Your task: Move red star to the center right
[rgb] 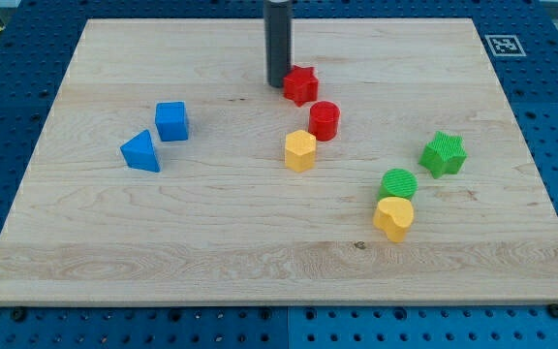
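Note:
The red star [300, 84] lies on the wooden board [163, 223] at the view's top centre. My tip [277, 83] stands just to the star's left, touching or nearly touching it. A red cylinder [325, 120] sits just below and right of the star. A yellow hexagonal block [300, 150] lies below that.
A blue cube [171, 121] and a blue triangle [141, 151] lie at the view's left. A green star [444, 154] sits at the right, with a green cylinder [398, 183] and a yellow heart [393, 217] below left of it. A marker tag [503, 45] is at the top right corner.

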Controlling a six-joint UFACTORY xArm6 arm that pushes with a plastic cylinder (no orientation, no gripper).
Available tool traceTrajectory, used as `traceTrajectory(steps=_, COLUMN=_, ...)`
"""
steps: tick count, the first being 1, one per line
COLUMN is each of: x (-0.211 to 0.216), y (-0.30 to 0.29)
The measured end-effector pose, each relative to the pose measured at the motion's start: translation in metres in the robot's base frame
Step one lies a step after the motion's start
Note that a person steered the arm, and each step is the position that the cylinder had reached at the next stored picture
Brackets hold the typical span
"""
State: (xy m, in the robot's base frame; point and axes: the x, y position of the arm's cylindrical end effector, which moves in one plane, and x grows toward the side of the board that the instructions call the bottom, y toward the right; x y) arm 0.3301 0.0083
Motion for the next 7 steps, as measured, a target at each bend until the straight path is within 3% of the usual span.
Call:
traceTrajectory(steps=2, x=0.034, y=0.012)
traceTrajectory(steps=5, x=0.027, y=0.087)
traceTrajectory(steps=7, x=-0.025, y=0.091)
